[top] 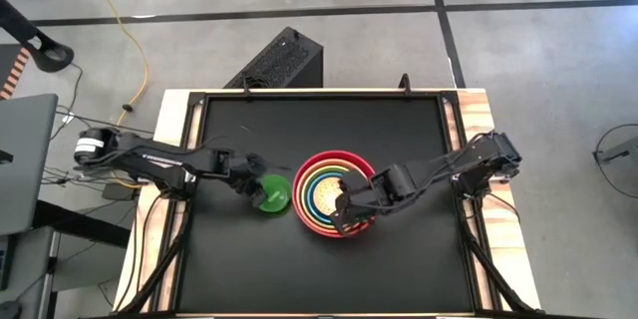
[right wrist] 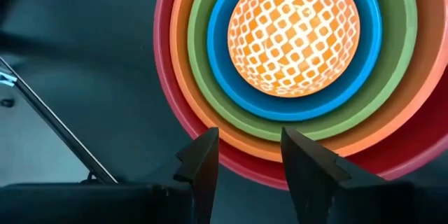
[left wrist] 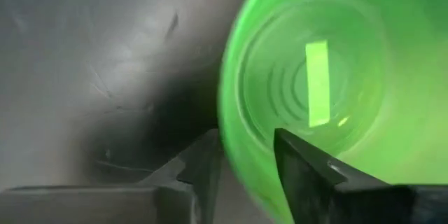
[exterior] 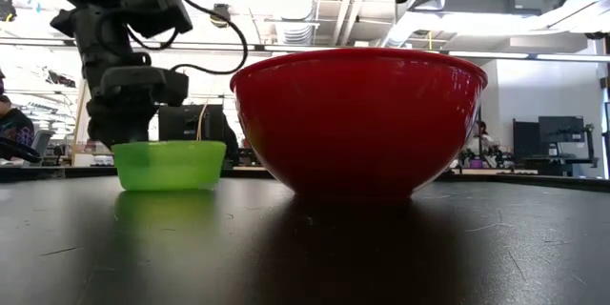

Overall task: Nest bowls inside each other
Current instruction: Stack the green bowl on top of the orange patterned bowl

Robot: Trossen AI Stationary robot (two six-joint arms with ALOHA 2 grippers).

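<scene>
The bright green bowl (top: 273, 195) rests on its base on the black table, just left of the nested stack (top: 333, 193). In that stack the red-pink bowl (right wrist: 168, 105) holds the orange, olive green and teal blue bowls, with the dotted yellow bowl (right wrist: 294, 31) innermost. My left gripper (left wrist: 245, 154) is open at the green bowl's left rim, slanting down, with one finger inside and one outside. My right gripper (right wrist: 250, 155) hangs open above the stack's near rim with nothing between its fingers. My left gripper straddles the green bowl's rim (left wrist: 241, 171) on the side toward the table's left, one finger (left wrist: 301, 164) inside the bowl and one outside. It comes slanting down from the left. The bowl stands upright on the table. Whether the fingers touch the wall I cannot tell.
The black tabletop (top: 399, 269) has bare room near the front and on both sides of the bowls. Wooden rails (top: 478, 120) edge the table. A black box (top: 284, 60) stands on the floor beyond the far edge.
</scene>
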